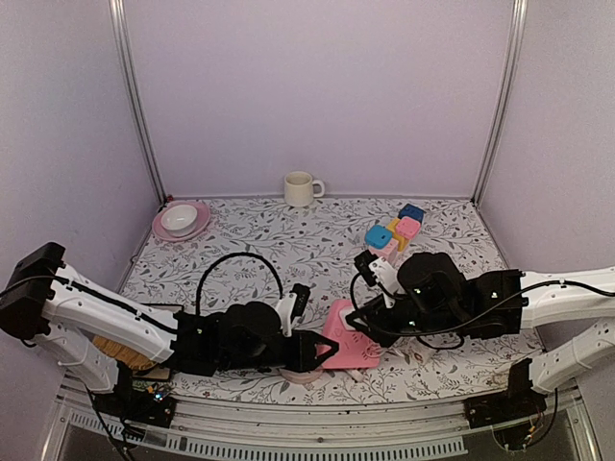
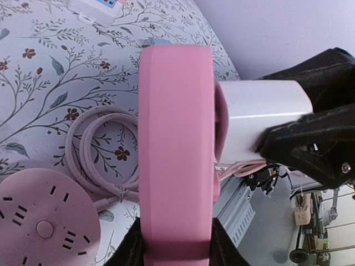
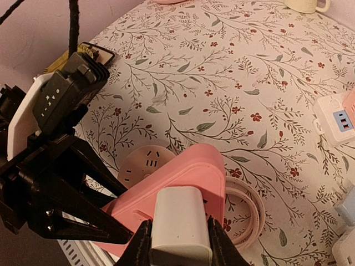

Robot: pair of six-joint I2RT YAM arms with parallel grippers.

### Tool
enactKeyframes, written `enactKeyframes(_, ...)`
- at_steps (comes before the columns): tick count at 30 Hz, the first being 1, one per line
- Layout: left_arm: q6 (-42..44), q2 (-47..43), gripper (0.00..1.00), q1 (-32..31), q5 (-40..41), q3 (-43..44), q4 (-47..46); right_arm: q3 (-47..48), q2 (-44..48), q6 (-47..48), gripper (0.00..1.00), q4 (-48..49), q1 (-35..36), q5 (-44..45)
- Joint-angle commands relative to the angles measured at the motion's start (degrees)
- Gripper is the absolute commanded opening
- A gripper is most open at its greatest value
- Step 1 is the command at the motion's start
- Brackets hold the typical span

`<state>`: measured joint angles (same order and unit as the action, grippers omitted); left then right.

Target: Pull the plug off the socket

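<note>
Back left: pink plate (image 1: 199, 230) carrying a white bowl (image 1: 179, 218), well apart from the work. Back centre: cream mug (image 1: 300, 188), likewise out of the way.

Front, left of centre: left gripper (image 1: 322, 351), clamped across the broad faces of the pink socket (image 2: 175, 149), turned on edge and apparently lifted clear of the table (image 1: 288, 240). Below it on the floral cloth: round socket (image 2: 44, 224) and coiled cable (image 2: 102, 158), just beside each other. Probably the only items near enough to be brushed on a downward or sideways swing.

Centre: white plug (image 2: 260, 119), seated in the face of the pink socket, blocky and smooth-sided. Judged light, stiff, hard plastic, somewhat slippery, with resistance likely from pin friction alone and a sudden release. Best taken on the two flat opposite sides, near mid-body, and drawn straight out along the pins, without twisting.

Right of centre: right gripper (image 3: 178, 248), closed on the white plug, fingers (image 2: 310, 147) flat against its sides.

Back right: cluster of coloured cube sockets (image 1: 394, 233) and a white strip (image 3: 333, 119) with blue ports, near the right arm's likely line of retreat. Possible contact on a long pull.
</note>
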<state>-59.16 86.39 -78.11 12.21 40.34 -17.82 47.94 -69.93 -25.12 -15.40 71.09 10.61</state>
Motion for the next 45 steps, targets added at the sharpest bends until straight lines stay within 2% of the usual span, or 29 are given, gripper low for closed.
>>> enactKeyframes(1, -1.3, 1.5, 0.0, 1.4, 5.6, -1.1, 5.2, 4.2, -1.4, -2.1, 0.04, 0.5, 3.2, 0.4)
enactKeyframes(5, -1.4, 1.8, 0.0, 1.3, 5.1, -1.0, 4.2, 7.9, -5.3, -1.8, 0.04, -2.6, 7.6, 6.3)
enactKeyframes(12, -1.7, 1.7, 0.0, 1.3, 4.8, -1.5, 3.9, 7.4, -3.9, -2.6, 0.04, -5.2, 8.1, 10.4)
enactKeyframes(19, -2.1, 1.3, 0.0, 1.3, 4.8, -1.8, 3.4, 4.6, 3.9, -0.6, 0.04, -3.7, 2.0, 2.8)
enactKeyframes(25, -1.9, -0.8, 0.0, 1.4, 4.1, -2.4, 1.5, 5.8, 3.6, -1.1, 0.04, -4.8, 1.4, 3.3)
enactKeyframes(29, -1.6, -4.7, 0.0, 2.9, 4.5, -3.1, 2.1, 4.7, 4.4, -2.1, 0.04, -4.8, -3.6, 0.5)
enactKeyframes(37, 0.7, -13.6, 0.0, 13.6, 1.4, -6.4, 2.6, 0.1, 6.6, -0.8, 0.05, -3.9, -18.6, -9.3)
enactKeyframes(45, 4.1, -13.5, 0.0, 27.6, -8.6, -5.8, 2.8, -9.2, 2.1, -2.9, 0.05, 4.2, -22.8, -17.7)
